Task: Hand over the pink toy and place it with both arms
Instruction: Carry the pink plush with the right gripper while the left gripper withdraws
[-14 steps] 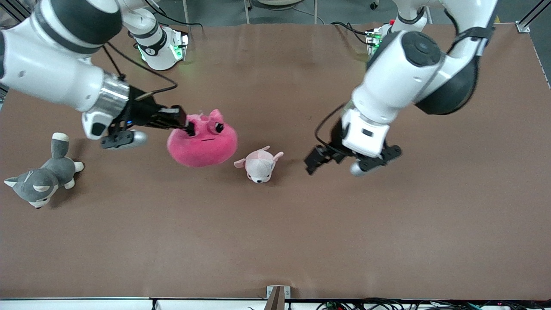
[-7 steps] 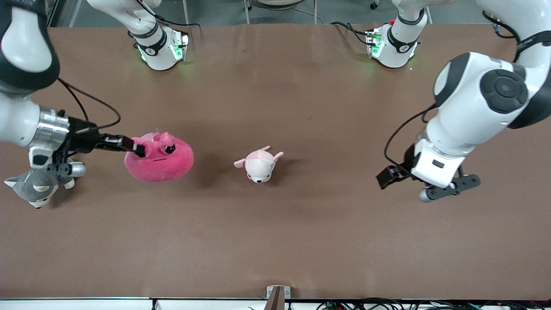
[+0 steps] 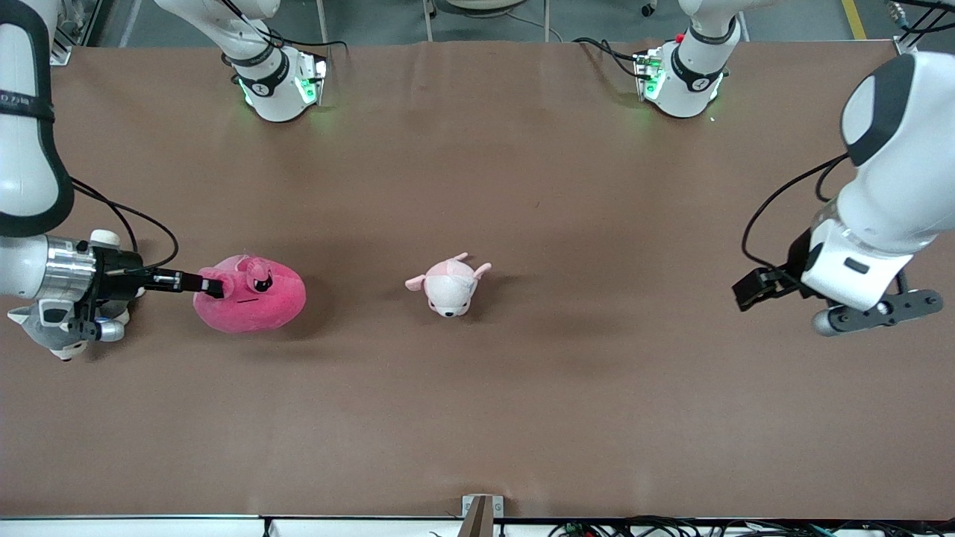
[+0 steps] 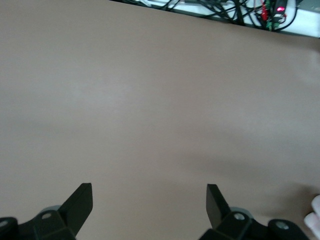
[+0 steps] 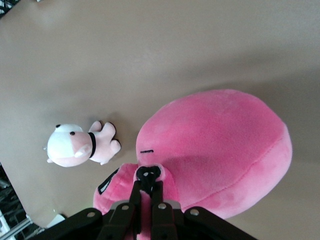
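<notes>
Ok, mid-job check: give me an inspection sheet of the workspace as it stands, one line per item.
Surface: brown table, bare apart from three plush toys.
Job's things: pink toy toward the right arm's end of the table, low at the surface; whether it rests on it cannot be told.
Clutter: small pale pink-and-white plush mid-table; grey-and-white plush dog partly hidden under the right arm.
Grippers: right gripper shut on the pink toy's top near its ear; left gripper open, holding nothing, over bare table at the left arm's end.
Cables: black cable loops at both wrists; more along the table's front edge.
Surroundings: both arm bases lit green.
</notes>
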Motion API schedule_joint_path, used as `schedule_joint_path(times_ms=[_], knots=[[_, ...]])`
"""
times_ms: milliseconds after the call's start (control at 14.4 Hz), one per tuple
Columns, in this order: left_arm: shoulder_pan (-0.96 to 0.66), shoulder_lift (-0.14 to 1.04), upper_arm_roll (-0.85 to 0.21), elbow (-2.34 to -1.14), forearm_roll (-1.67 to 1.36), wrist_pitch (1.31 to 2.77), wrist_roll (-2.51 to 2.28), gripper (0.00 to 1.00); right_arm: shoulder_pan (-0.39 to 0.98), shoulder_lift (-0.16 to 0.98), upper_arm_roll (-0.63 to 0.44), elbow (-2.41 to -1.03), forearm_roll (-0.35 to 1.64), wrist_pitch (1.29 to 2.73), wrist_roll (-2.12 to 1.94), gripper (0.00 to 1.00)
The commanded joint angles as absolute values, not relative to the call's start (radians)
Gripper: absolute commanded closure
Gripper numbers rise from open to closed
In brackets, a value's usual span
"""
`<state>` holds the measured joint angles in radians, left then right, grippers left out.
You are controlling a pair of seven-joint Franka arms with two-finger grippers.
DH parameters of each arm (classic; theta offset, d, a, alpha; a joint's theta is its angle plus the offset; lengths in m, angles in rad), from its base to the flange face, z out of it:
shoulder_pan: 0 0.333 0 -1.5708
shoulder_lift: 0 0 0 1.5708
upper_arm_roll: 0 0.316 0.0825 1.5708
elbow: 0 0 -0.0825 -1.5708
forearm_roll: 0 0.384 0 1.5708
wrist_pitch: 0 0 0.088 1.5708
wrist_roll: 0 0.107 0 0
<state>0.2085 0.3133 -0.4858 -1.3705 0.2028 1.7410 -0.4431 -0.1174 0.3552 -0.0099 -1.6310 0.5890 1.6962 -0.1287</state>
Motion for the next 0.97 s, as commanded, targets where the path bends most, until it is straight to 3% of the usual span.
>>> schedule_joint_path(times_ms=[0,901], knots=[[0.227,0.276,-0.492,-1.374,0.221,1.680,-0.376,0.00,-0.175,0.399,0.009,-1.611,0.675,1.646,-0.192,0.99],[0.359,0.216,-0.500,-1.374,0.176,1.600,-0.137,0.00,-0.213,0.526,0.009,-1.612,0.721,1.626,-0.276,0.99]])
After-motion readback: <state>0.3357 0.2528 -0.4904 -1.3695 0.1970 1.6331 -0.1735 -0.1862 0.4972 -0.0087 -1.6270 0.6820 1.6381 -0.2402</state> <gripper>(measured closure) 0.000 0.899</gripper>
